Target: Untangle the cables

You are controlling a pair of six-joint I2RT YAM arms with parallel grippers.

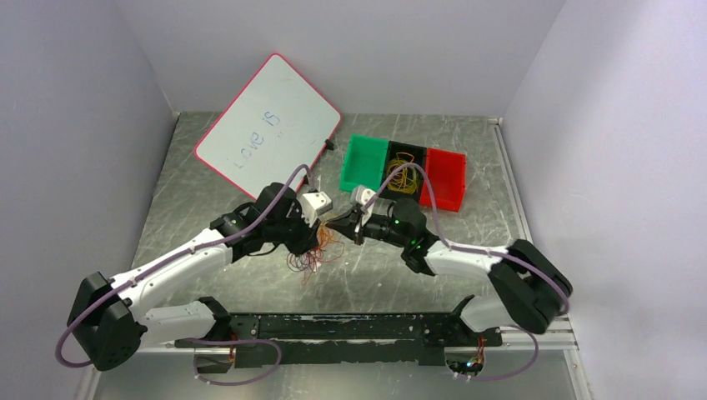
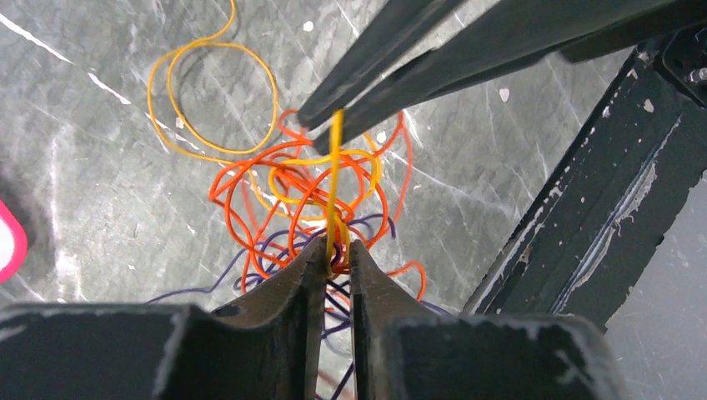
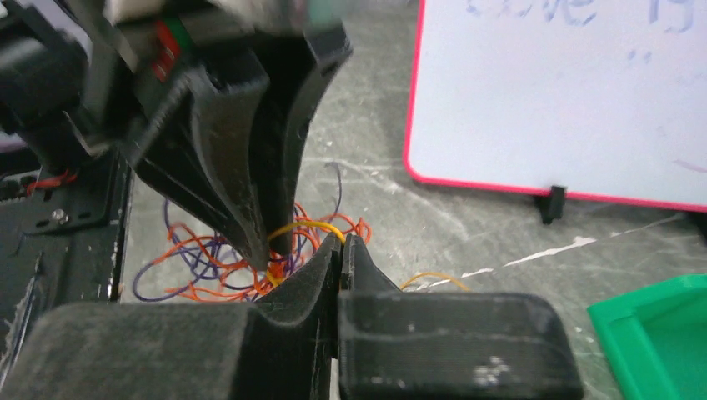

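Both grippers pinch one yellow strand [image 2: 335,179]: the left gripper [image 2: 336,250] with narrow jaws, the right gripper [image 3: 340,243] clamped shut. Both wrist views show it between them. Beneath, the cables [image 1: 315,250] bunch mid-table; the overhead view alone shows all three bins [image 1: 403,172] near the far edge.

A scuffed grey table [image 1: 208,179] carries a whiteboard [image 1: 268,125] upper left, three bins [image 1: 403,171] upper centre, tangled cables [image 1: 313,254] mid-frame

left tool [image 2: 337,254] | pinching yellow cable [image 2: 335,179] | above cables [image 2: 292,200]
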